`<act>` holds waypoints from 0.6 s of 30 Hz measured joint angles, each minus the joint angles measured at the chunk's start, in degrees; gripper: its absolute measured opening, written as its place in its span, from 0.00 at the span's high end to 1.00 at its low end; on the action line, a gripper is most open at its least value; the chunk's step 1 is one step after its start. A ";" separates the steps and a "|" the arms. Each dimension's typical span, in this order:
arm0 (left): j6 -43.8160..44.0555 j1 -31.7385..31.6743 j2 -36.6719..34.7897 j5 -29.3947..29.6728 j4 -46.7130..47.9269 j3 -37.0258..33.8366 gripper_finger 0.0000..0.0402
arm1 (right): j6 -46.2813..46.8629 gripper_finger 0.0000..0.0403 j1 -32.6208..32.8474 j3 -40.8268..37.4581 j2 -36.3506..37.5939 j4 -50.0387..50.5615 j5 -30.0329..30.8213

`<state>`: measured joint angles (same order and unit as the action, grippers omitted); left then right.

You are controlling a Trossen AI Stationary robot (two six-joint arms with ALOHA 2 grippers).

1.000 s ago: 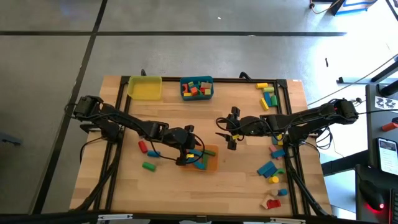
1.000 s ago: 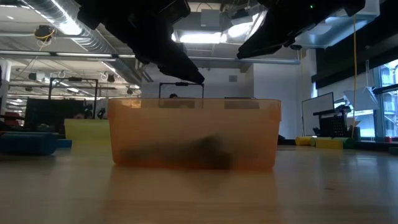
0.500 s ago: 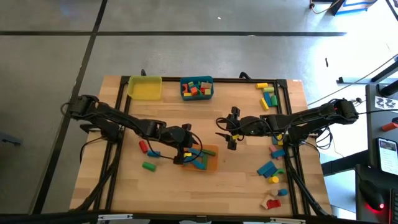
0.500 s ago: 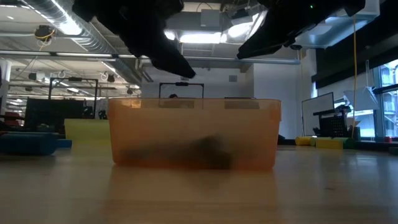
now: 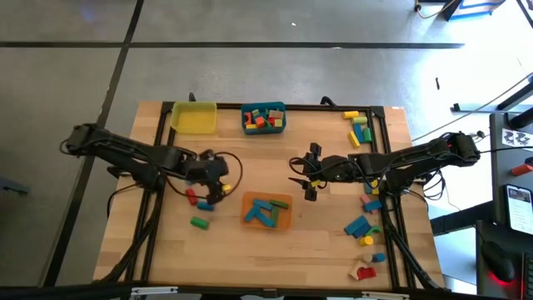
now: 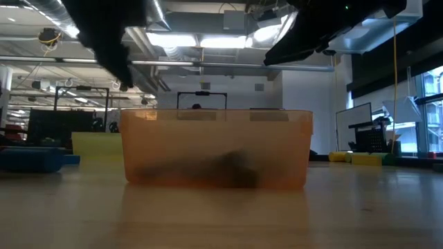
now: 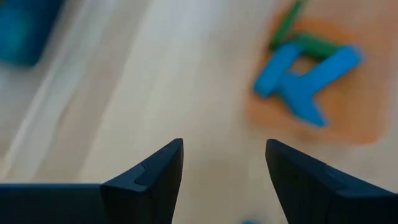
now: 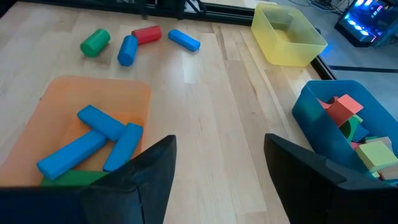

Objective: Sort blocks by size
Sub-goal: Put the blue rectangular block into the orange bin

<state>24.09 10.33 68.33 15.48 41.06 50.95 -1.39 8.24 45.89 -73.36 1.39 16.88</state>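
Starting at nine o'clock on your table [image 5: 166, 250], the left gripper [image 5: 218, 179] hangs over bare wood, its fingers spread apart and holding nothing. Just toward six o'clock from it lie four loose blocks: a red cylinder [image 5: 191, 197], a blue cylinder [image 5: 205, 205], a blue block [image 8: 184, 40] and a green cylinder [image 5: 198, 222]. At eleven o'clock you have the yellow bin [image 5: 194, 117], with the teal bin [image 5: 263, 118] just beside it, filled with mixed blocks. Near the centre, slightly toward six, sits the orange bin [image 5: 266, 212], holding long blue blocks [image 8: 99, 138] and two green ones [image 8: 71, 178]. Move to two o'clock of that bin and the right gripper [image 5: 309, 173] hovers with its fingers apart, empty. Along the three o'clock edge, more blocks [image 5: 361, 227] are scattered from one o'clock down to five.
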 joint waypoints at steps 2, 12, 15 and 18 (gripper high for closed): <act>2.99 -0.61 -0.49 2.26 2.96 -0.96 0.47 | 0.00 0.40 -0.01 0.00 0.00 0.10 0.00; 10.56 -6.84 -0.34 3.89 7.43 -8.64 0.47 | -0.39 0.40 0.00 0.00 0.00 -1.03 0.00; 12.20 -8.60 -0.34 3.84 8.59 -10.42 0.47 | -0.34 0.40 -0.01 0.02 0.00 -3.77 -0.63; 14.46 -10.35 -0.34 3.84 8.57 -11.70 0.47 | -2.28 0.40 -0.01 0.25 -0.03 -6.79 -1.52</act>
<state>38.55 -0.02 67.99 19.32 49.63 39.24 -3.67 8.23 46.14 -73.40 -5.40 15.36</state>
